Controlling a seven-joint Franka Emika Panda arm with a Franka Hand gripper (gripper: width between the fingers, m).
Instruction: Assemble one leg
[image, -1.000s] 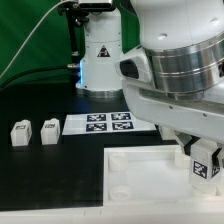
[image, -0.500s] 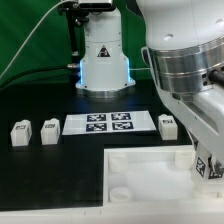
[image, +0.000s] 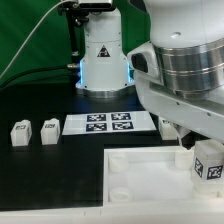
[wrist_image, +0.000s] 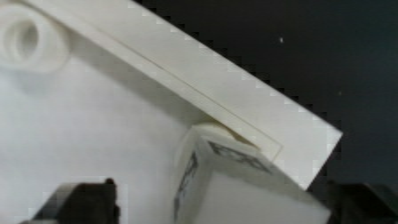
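My gripper is opening around a leg, a small white block with a black-and-white tag, tilted over the right edge of the large white panel. In the wrist view the leg sits between my dark fingers, and its end touches the panel's raised rim. A round corner socket shows farther along the panel. Two more legs stand on the black table at the exterior view's left.
The marker board lies flat behind the panel. The robot base stands at the back. My arm's large body fills the exterior view's right and hides the table behind it.
My gripper has stayed over the panel's right edge, and the leg has shifted only slightly. A leg seen beside the marker board half a second ago still shows just below my arm.
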